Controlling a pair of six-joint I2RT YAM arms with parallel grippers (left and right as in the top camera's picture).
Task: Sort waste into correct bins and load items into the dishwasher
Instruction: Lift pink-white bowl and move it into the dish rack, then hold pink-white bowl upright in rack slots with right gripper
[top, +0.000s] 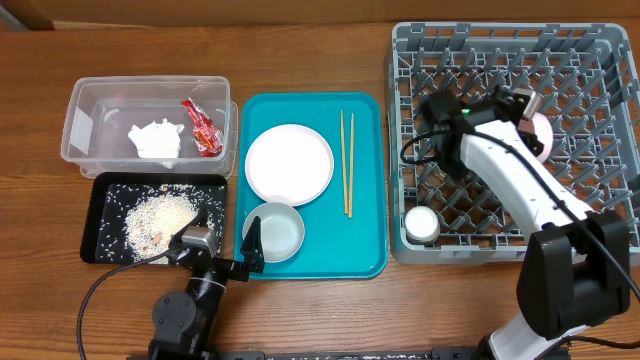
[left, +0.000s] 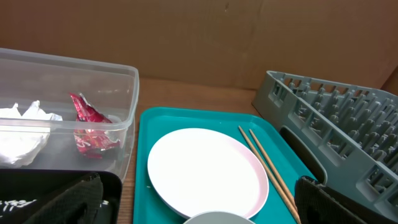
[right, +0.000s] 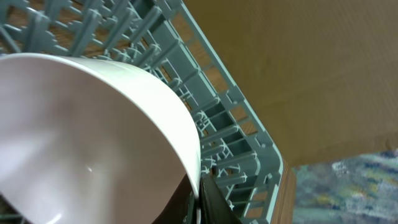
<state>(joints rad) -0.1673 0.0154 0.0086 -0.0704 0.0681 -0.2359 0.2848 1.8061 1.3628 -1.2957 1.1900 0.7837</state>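
Far left, back: clear tub (top: 150, 120) on the table (top: 40, 290). The crumpled white paper (top: 157, 140) and the red sauce packet (top: 203, 127) are inside it, paper left of packet, close together.

In front of the tub: black tray (top: 105, 235), with rice grains (top: 160, 218) piled mid-tray and scattered toward its left end.

Left hand (left: 199, 186) is raised at the front edge, between the black tray and the turquoise tray (top: 370, 200). Fingers are spread fully wide and hold nothing. One finger (top: 253, 243) sits over the left rim of the grey-white bowl (top: 275, 232), not touching it.

On the turquoise tray: white plate (top: 289, 163) at back-left, flat. The grey-white bowl is just in front of it, upright. Two chopsticks (top: 347, 160) lie side by side to the right of the plate, running front to back.

Right: dish rack (top: 600, 60), just beside the turquoise tray. The small white cup (top: 421, 223) stands in its front-left corner.

Right hand (right: 202, 205) is over the rack's right-middle area, clamped tight on the rim of the pale pink bowl (top: 540, 135). The bowl is tipped on edge among the pegs, with its inside facing the wrist camera. Can't tell whether it rests on the rack floor.
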